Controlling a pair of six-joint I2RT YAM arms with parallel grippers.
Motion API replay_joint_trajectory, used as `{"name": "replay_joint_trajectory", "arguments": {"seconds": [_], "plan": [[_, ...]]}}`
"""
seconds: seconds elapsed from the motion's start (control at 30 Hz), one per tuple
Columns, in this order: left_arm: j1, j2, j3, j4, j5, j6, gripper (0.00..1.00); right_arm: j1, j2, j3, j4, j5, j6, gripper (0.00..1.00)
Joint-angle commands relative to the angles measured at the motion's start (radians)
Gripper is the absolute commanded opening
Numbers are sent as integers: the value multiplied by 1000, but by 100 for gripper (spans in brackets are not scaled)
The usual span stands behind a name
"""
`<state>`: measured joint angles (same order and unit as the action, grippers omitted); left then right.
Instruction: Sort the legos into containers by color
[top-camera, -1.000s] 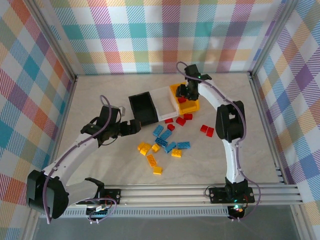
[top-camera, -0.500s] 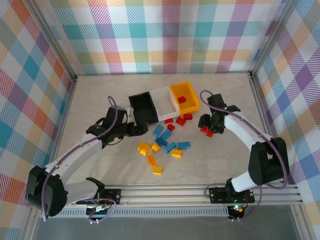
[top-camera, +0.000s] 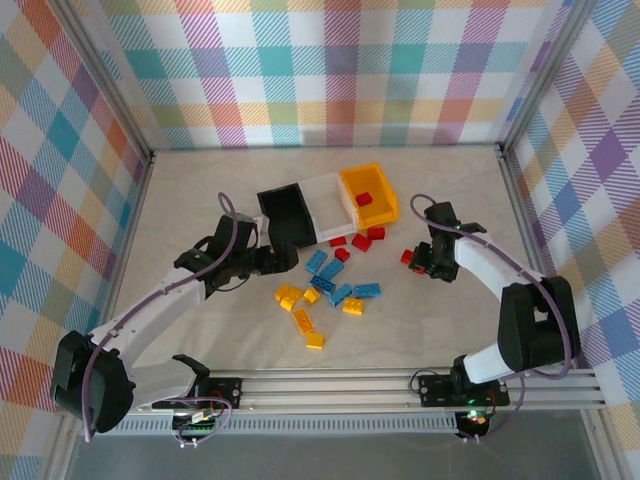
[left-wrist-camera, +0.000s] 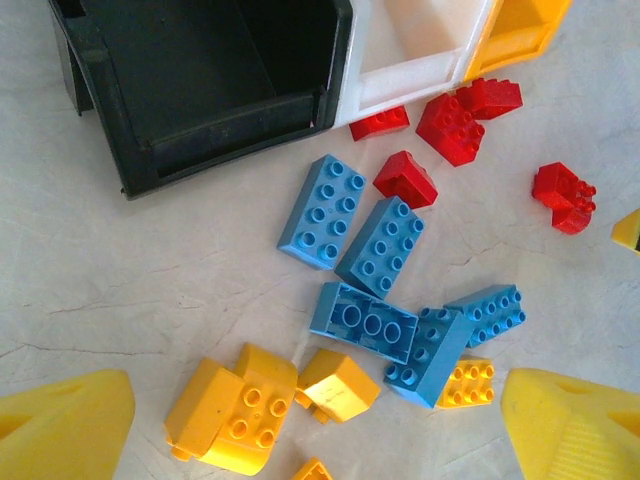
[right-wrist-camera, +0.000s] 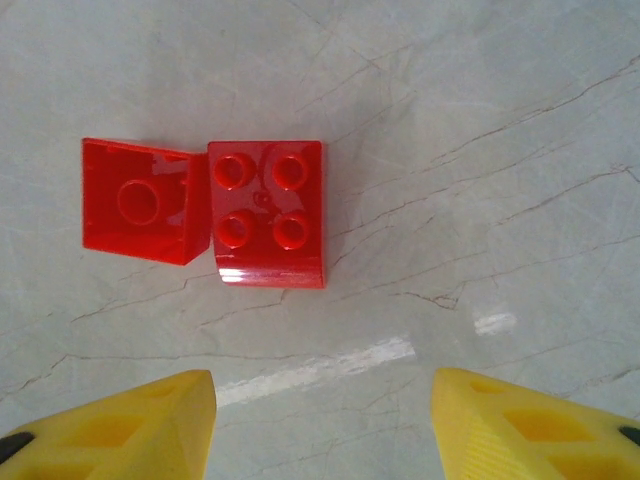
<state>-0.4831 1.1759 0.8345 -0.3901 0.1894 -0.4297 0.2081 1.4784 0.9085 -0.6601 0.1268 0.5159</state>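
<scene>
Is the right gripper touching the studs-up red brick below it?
Apart. The right wrist view shows bare table between the studs-up red brick and the open right gripper.

blk bin, blue legos nr front

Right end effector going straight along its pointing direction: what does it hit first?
The right end effector, open, would likely meet the four-stud red lego first, slightly left of its centreline; depth unclear.

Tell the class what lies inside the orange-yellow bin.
One red brick lies inside the orange-yellow bin, seen from the top camera. The bin's near wall may cover a strip of its floor, so anything there cannot be seen.
</scene>
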Motion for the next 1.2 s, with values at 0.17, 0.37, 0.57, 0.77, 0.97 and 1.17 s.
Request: {"name": "replay_joint_trajectory", "arguments": {"seconds": [0.17, 0.37, 0.57, 0.77, 0.97, 1.17], "plan": [[-9, 7, 15, -12, -19, 4, 95, -5, 98, 7, 68, -34, -6, 60], [-9, 24, 19, -12, -27, 8, 95, -12, 161, 29, 91, -32, -13, 60], [-9, 36, 24, -17, -33, 19, 95, -31, 207, 47, 120, -30, -19, 60], [-8, 53, 30, -17, -38, 25, 95, -41, 256, 85, 140, -55, -28, 61], [-8, 61, 30, -15, -45, 28, 95, -41, 273, 115, 148, -68, -25, 63], [-9, 66, 30, -18, -48, 35, 96, -42, 257, 116, 156, -70, -23, 62]]}}
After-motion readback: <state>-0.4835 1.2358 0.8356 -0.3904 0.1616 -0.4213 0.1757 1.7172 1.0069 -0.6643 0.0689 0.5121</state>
